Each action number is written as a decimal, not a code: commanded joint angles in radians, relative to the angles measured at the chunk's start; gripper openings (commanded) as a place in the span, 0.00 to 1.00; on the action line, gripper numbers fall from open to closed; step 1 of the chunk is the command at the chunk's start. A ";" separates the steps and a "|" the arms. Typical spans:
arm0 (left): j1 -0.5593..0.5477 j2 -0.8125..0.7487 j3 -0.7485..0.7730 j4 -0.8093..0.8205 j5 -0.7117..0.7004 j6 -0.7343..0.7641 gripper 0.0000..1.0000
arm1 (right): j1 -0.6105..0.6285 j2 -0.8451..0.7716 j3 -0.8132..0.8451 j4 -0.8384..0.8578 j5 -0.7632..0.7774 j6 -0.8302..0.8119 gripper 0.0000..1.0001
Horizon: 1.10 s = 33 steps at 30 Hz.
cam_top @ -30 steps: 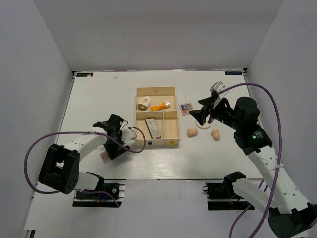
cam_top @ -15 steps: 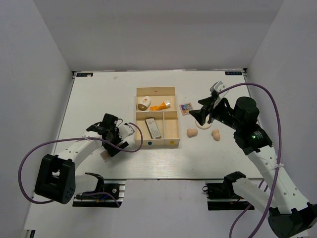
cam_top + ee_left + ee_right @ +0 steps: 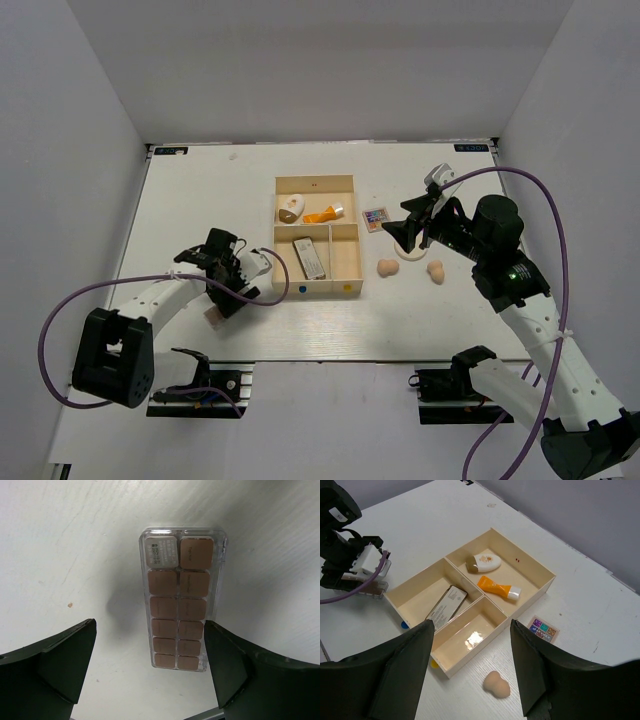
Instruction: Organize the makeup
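A speckled brown rectangular palette (image 3: 181, 597) in a clear case lies flat on the white table. My left gripper (image 3: 150, 625) hangs open just above it, a finger on each side, not touching. In the top view the left gripper (image 3: 224, 298) is left of the tray and the palette (image 3: 212, 315) peeks out below it. My right gripper (image 3: 402, 232) is open and empty, held high right of the tray. The tray (image 3: 315, 180) holds an orange tube (image 3: 324, 214), a cream bottle (image 3: 290, 210) and a flat case (image 3: 310, 257). A multicolour palette (image 3: 376, 218), two peach sponges (image 3: 387, 267) (image 3: 436, 270) and a cream pad (image 3: 411, 254) lie right of it.
The tray's near right compartment (image 3: 470, 639) holds nothing. Blue (image 3: 302, 291) and yellow (image 3: 347, 288) dots sit at the tray's front wall. White walls enclose the table on three sides. The left arm's purple cable (image 3: 150, 285) loops over the table's left part.
My left gripper has barely moved and is still over the brown palette. The right arm has not moved.
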 commanded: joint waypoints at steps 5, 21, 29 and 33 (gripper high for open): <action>0.003 -0.010 0.001 -0.048 0.067 0.010 0.98 | -0.004 -0.010 -0.005 0.051 -0.002 -0.008 0.68; 0.021 -0.068 0.032 -0.111 0.138 0.029 0.98 | -0.004 -0.012 -0.005 0.051 -0.003 -0.007 0.69; 0.021 -0.086 -0.008 -0.102 0.129 0.036 0.98 | -0.003 -0.012 -0.003 0.048 -0.003 -0.005 0.69; 0.021 -0.092 -0.048 -0.099 0.110 0.046 0.98 | -0.003 -0.013 -0.003 0.048 -0.003 -0.003 0.69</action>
